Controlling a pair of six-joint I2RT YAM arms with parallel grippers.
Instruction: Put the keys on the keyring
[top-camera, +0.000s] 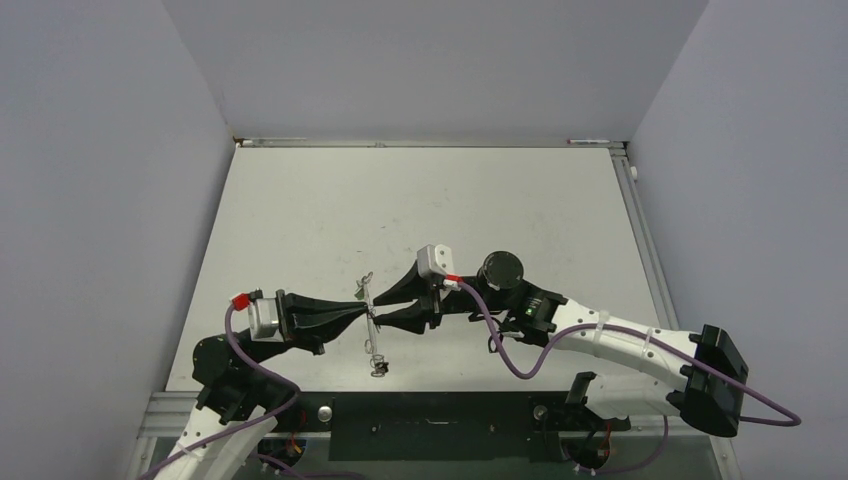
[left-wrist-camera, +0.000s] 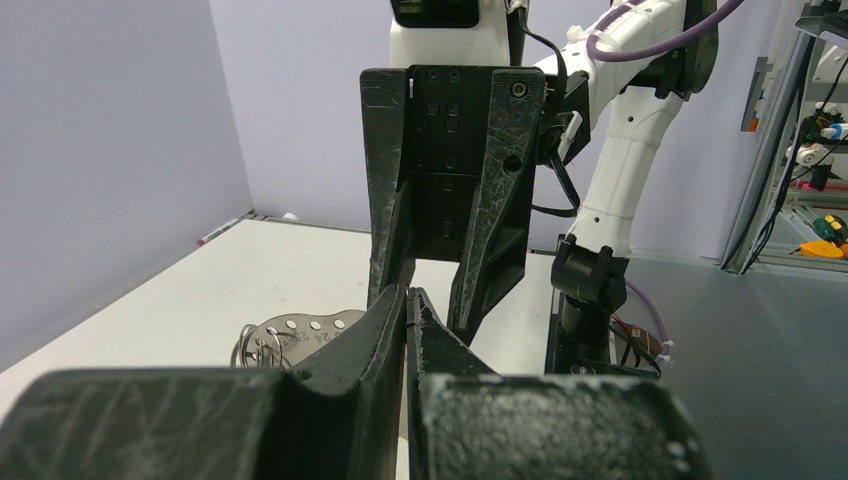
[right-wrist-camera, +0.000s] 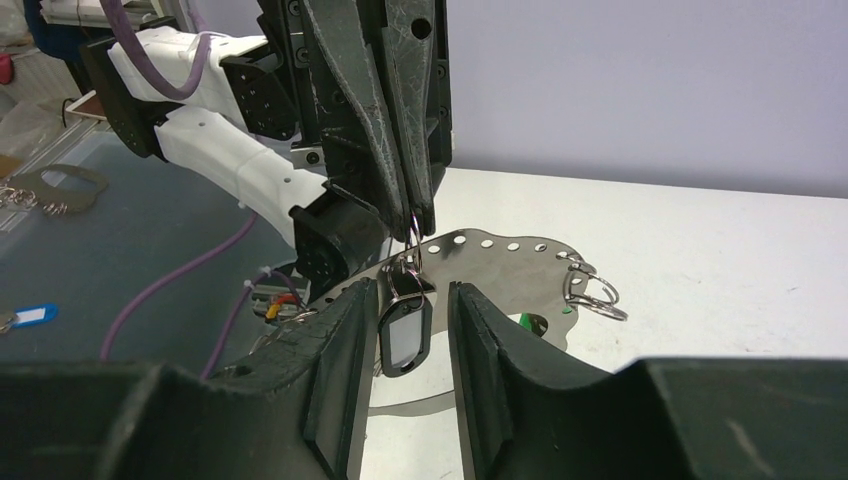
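My left gripper (top-camera: 360, 311) is shut on a thin wire keyring (right-wrist-camera: 412, 238), pinched at its fingertips (right-wrist-camera: 420, 205). A black tag with a white label (right-wrist-camera: 404, 335) hangs from that ring. My right gripper (right-wrist-camera: 410, 288) faces the left one and is open, one finger on each side of the tag, with a gap on both sides. Behind the tag is a silvery metal plate with a row of holes (right-wrist-camera: 500, 262), seen edge-on from above (top-camera: 371, 325). Small rings and silvery bits hang at its ends (right-wrist-camera: 592, 292) (left-wrist-camera: 262, 345). I cannot make out single keys.
The two arms meet near the table's front edge (top-camera: 400, 385). A black round part of the right arm (top-camera: 502, 270) sits behind its wrist. Off the table, another metal plate with rings (right-wrist-camera: 55, 188) and a blue tag (right-wrist-camera: 27, 317) lie on a dark surface.
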